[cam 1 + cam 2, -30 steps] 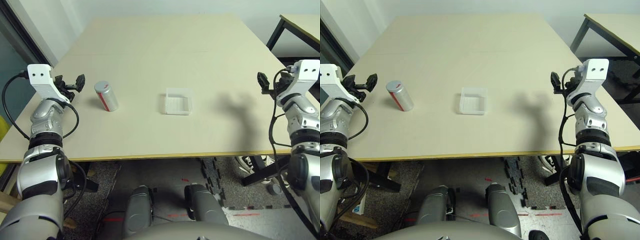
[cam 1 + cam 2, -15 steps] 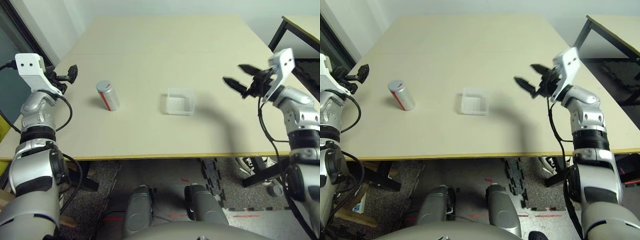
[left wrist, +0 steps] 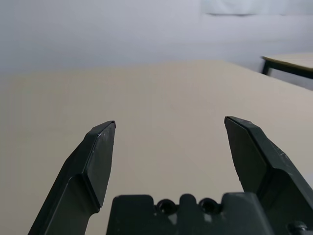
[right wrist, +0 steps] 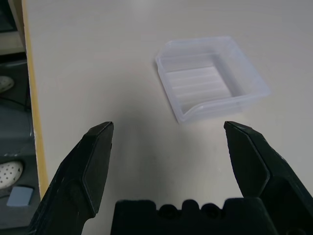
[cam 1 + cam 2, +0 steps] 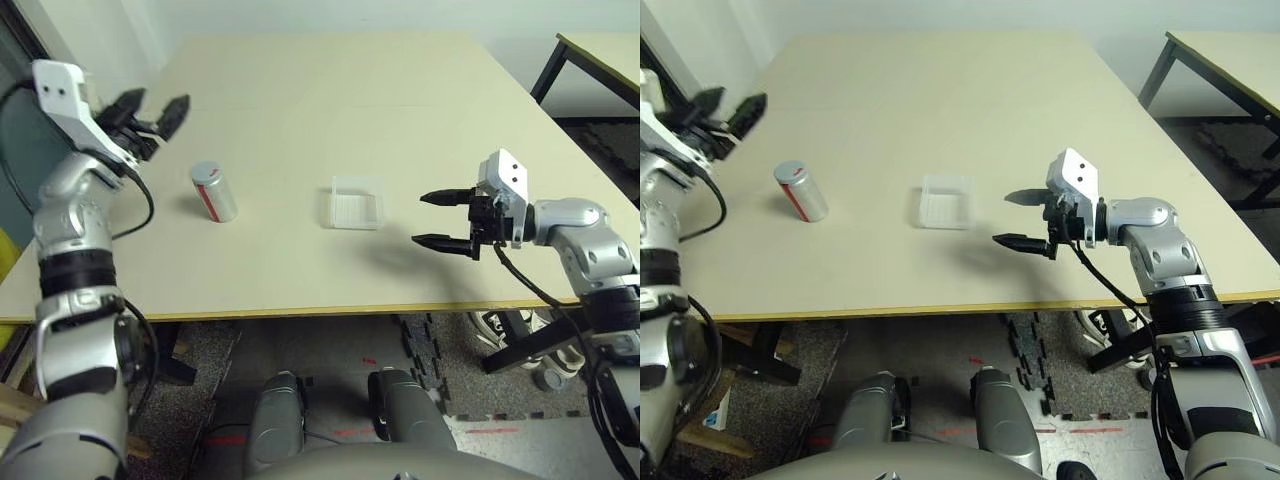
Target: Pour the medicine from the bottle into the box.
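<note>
The silver-grey bottle (image 5: 212, 190) with a red band stands capped on the left part of the table. The clear plastic box (image 5: 356, 202) lies near the table's middle and looks empty in the right wrist view (image 4: 211, 83). The medicine is out of view. My left gripper (image 5: 152, 110) is open, raised above the table's left side, behind and left of the bottle. My right gripper (image 5: 438, 219) is open and points left at the box from a short way to its right, low over the table, holding nothing.
The beige table (image 5: 330, 90) reaches far back, with its front edge (image 5: 300, 310) near me. A second table (image 5: 600, 55) with black legs stands at the right. Cables and floor mats lie under the front edge.
My right arm has swung down and left, so its gripper now sits low near the box. My left gripper has risen and moved right, over the table's edge. Bottle and box have not moved.
</note>
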Robot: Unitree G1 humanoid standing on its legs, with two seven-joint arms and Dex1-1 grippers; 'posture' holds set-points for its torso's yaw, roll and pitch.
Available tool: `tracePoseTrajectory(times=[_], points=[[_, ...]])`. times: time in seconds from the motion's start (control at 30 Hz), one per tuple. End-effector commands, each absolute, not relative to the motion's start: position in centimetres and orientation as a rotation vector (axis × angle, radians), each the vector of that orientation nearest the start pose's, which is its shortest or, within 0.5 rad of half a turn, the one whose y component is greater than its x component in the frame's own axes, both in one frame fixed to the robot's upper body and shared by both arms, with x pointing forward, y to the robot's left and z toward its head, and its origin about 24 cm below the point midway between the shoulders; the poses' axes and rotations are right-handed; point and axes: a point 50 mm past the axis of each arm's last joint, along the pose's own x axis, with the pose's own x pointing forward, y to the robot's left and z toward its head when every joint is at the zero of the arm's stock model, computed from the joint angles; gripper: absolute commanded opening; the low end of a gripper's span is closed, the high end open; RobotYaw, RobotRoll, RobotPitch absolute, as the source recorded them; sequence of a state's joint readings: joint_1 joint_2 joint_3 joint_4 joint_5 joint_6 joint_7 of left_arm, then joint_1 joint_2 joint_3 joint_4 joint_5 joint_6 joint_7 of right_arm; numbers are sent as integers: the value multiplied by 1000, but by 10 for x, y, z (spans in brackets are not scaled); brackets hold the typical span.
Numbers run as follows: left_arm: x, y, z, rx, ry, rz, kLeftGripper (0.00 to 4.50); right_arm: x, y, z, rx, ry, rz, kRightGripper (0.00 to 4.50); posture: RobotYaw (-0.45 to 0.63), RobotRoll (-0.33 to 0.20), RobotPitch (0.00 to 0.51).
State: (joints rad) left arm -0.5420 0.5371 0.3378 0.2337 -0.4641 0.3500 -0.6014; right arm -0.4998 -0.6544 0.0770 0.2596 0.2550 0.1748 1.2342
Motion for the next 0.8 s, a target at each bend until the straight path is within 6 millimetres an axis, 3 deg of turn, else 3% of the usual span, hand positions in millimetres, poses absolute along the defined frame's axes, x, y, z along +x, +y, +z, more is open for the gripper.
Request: tracePoseTrajectory(times=[0.03, 0.5, 0.8], points=[[314, 265, 177, -78, -137, -345, 4472, 306, -211, 126, -392, 211, 1172, 4500, -116, 0, 68], [281, 272, 133, -71, -54, -218, 4472, 308, -214, 117, -398, 224, 1162, 4500, -114, 0, 80], [278, 277, 99, -48, 13, -213, 4472, 308, -211, 117, -395, 210, 1162, 4500, -126, 0, 81]])
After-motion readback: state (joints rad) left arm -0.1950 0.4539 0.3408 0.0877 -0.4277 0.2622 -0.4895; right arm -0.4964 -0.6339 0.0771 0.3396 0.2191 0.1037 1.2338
